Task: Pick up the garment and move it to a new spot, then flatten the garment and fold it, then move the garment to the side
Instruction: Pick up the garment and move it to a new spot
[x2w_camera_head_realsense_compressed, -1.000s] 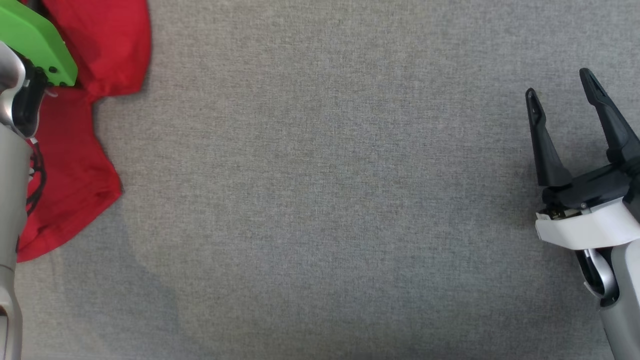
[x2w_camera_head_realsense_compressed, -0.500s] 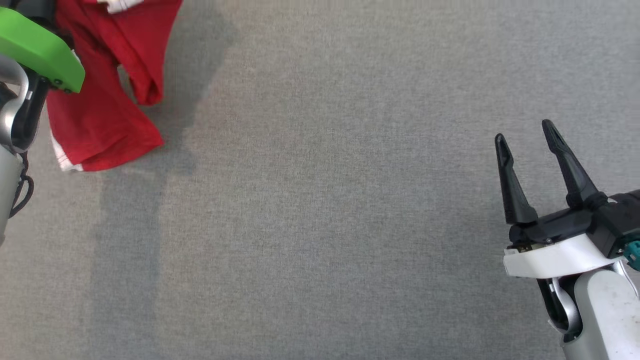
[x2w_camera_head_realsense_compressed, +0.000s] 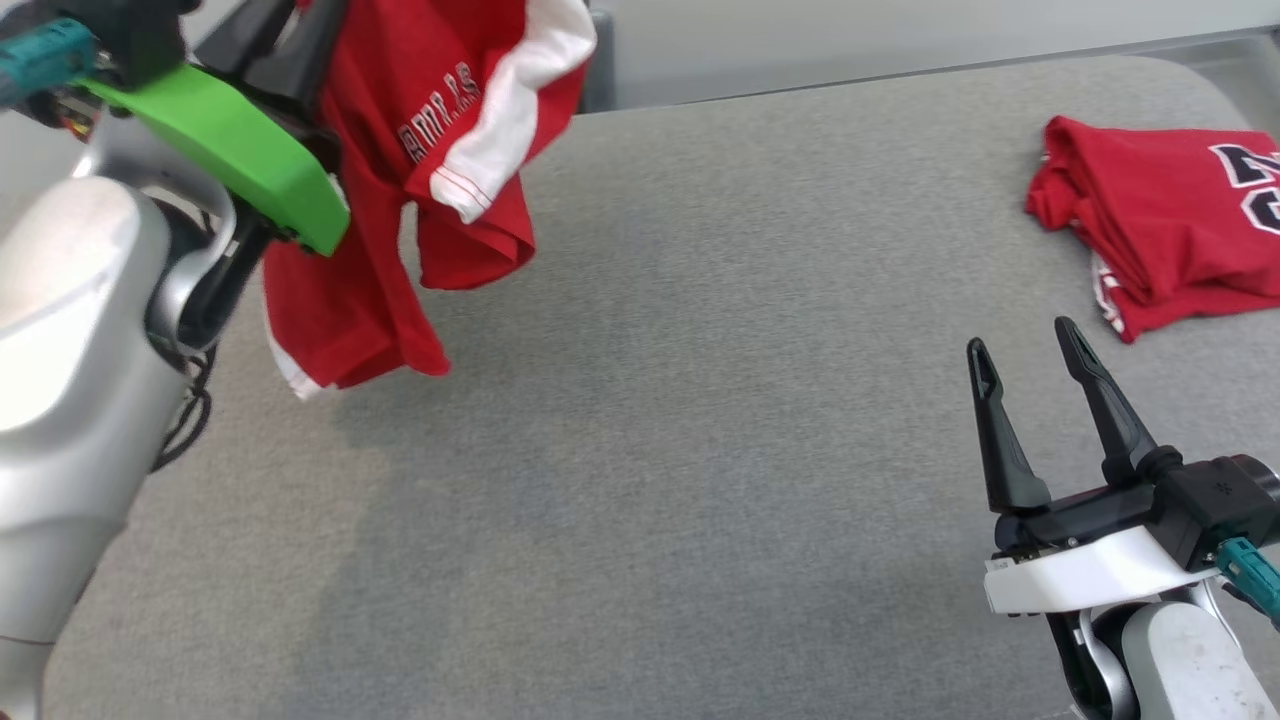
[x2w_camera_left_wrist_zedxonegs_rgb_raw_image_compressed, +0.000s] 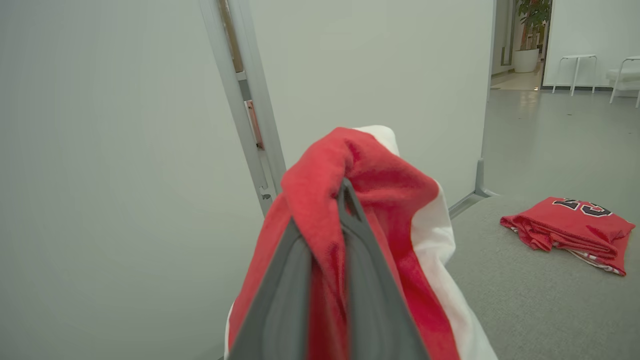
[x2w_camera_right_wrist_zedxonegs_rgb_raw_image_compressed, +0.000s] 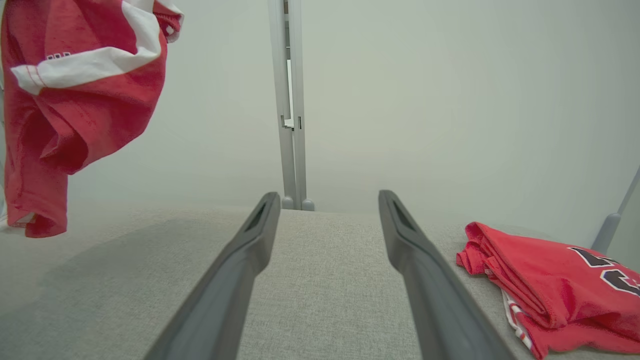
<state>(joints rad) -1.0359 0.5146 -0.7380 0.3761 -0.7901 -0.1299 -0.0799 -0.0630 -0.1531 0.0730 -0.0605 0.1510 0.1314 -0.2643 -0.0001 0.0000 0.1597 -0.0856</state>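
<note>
So we've got a big grey cloth-covered worktop (x2w_camera_head_realsense_compressed: 700, 420) taking up most of the head view, with a pale wall (x2w_camera_right_wrist_zedxonegs_rgb_raw_image_compressed: 450, 100) right behind its far edge and a thin metal post (x2w_camera_right_wrist_zedxonegs_rgb_raw_image_compressed: 290, 100) running up that wall. Next biggest is the red shirt (x2w_camera_head_realsense_compressed: 370, 270), the one we're after. It's up in the air over the far left corner of the worktop, bunched and dangling, with a white stripe across one fold and some white lettering we can't really read. We honestly can't tell if its lowest hem brushes the surface or hangs just clear of it. Over on the far right there's a second one, a folded shirt (x2w_camera_head_realsense_compressed: 1160, 230), also red, lying on the worktop with dark number print on top, well apart from the hanging one. The left claw (x2w_camera_left_wrist_zedxonegs_rgb_raw_image_compressed: 327, 215) is pinched nearly closed on a bunch of the red shirt, which drapes over both dark fingers in the left wrist view. In the head view, its green wrist cover (x2w_camera_head_realsense_compressed: 240, 150) sits just beside the cloth. The right claw (x2w_camera_head_realsense_compressed: 1020, 335) is at the near right, fingers spread wide with nothing between them. It's over bare worktop, near the folded shirt but not touching it.
</note>
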